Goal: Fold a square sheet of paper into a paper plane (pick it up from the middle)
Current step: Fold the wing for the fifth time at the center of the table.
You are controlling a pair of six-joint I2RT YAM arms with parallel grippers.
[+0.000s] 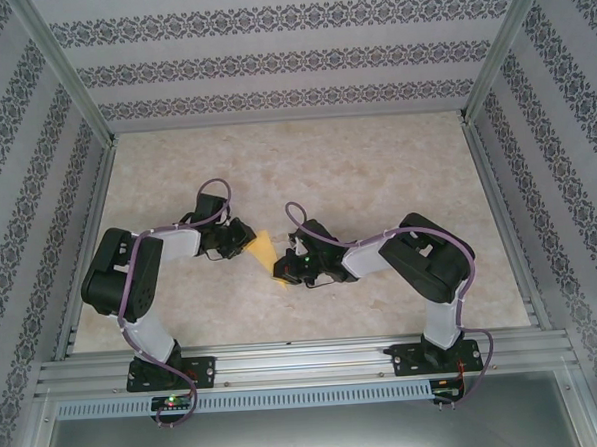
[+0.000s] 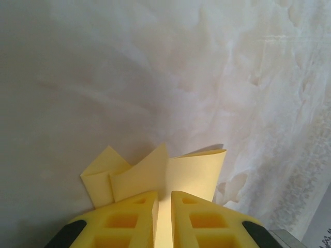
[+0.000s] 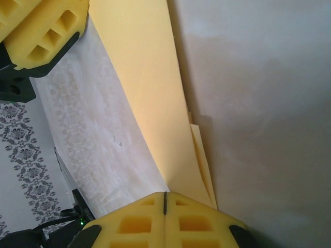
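Top view: folded paper sheet [image 1: 263, 250] held over the middle of the table [image 1: 376, 169], spanned between left gripper [image 1: 241, 240] and right gripper [image 1: 284, 275] (1 at each end). Left wrist: pads [image 2: 129, 222] part open around the sheet, not clamped, 2 folded flaps fanning out past the tips. Right wrist: fingers [image 3: 134, 222] pressed together, the sheet's narrow end running into them, so I read it as pinched. Layers look slightly offset there, slip risk.
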